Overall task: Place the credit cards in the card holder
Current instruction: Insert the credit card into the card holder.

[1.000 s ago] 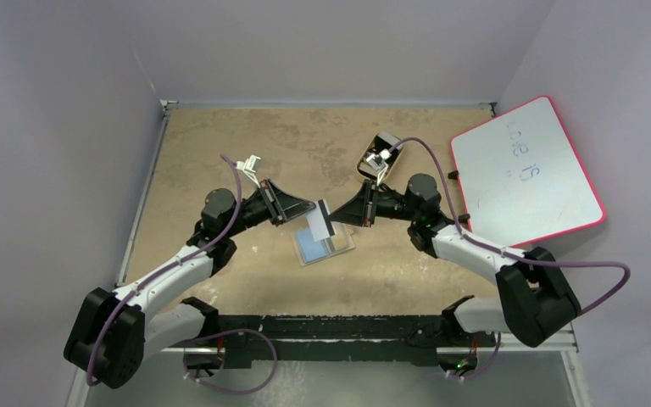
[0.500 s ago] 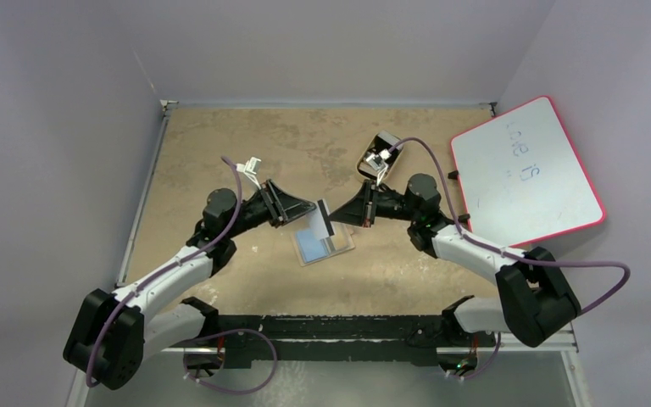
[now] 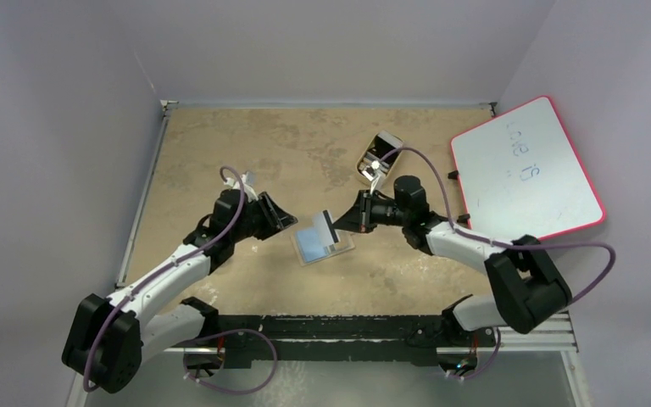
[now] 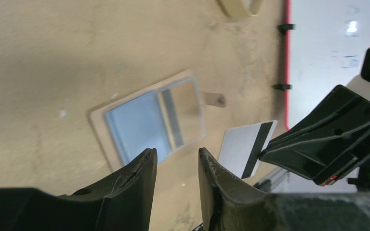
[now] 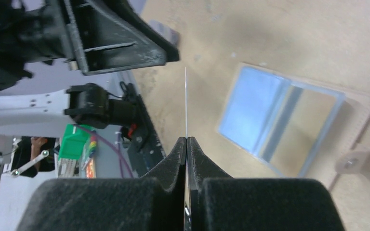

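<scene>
The credit card (image 4: pixel 247 149) is at the centre of the top view, just over the opened card holder (image 3: pixel 322 246). It shows no readable print, only a black stripe along its long edge, which the right gripper (image 5: pixel 187 142) pinches tight. The left gripper (image 4: pixel 176 159), just left of it, is parted and empty. The whiteboard (image 3: pixel 525 170) at right carries illegible scrawl.

We hold our 2 arms bent inward, with the grippers facing each other and their tips near but apart. Our left arm (image 3: pixel 169 271) rises from its base and angles right. The left gripper (image 4: pixel 176 153) has its 2 fingers parted with nothing between them. Our right arm (image 3: pixel 466 246) folds leftward, and the right gripper (image 5: pixel 187 139) has its jaws pressed flat together, pinching 1 credit card (image 4: pixel 245 154) by its edge.
</scene>
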### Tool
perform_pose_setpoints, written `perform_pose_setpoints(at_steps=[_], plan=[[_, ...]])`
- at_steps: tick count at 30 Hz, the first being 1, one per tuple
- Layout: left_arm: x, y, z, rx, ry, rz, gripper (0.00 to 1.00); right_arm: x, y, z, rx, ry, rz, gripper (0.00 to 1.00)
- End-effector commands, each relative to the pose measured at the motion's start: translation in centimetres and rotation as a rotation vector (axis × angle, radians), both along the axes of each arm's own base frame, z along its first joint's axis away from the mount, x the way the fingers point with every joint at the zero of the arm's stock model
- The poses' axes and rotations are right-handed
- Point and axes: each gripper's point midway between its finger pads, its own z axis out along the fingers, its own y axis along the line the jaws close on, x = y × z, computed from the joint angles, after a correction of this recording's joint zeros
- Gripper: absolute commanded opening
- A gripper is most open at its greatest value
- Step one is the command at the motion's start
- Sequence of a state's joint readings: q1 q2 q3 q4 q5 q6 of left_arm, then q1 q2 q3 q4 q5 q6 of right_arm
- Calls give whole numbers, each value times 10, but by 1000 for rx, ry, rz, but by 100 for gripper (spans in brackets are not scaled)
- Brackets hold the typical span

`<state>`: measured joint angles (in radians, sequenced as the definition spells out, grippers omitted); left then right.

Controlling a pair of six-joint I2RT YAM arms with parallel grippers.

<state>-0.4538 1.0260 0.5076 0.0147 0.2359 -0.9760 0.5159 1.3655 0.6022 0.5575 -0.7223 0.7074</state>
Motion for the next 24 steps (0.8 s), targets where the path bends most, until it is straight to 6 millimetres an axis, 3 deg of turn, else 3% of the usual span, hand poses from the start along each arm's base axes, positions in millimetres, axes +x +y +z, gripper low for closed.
perform_pose_setpoints(at_steps=[1, 4, 9, 15, 24], plan=[[4, 19, -26, 151, 66, 50, 35, 21, -4, -32, -108, 10, -58, 0], [2, 14, -37, 147, 97, 27, 32, 29, -3, -46, -137, 25, -72, 0], [1, 10, -57, 154, 150, 9, 20, 40, 0, -62, -176, 46, -74, 0], [2, 1, -68, 132, 168, -15, 12, 52, 1, -70, -203, 52, -103, 0], [-2, -8, -85, 137, 203, -45, 3, 50, 1, -91, -213, 113, -112, 0]])
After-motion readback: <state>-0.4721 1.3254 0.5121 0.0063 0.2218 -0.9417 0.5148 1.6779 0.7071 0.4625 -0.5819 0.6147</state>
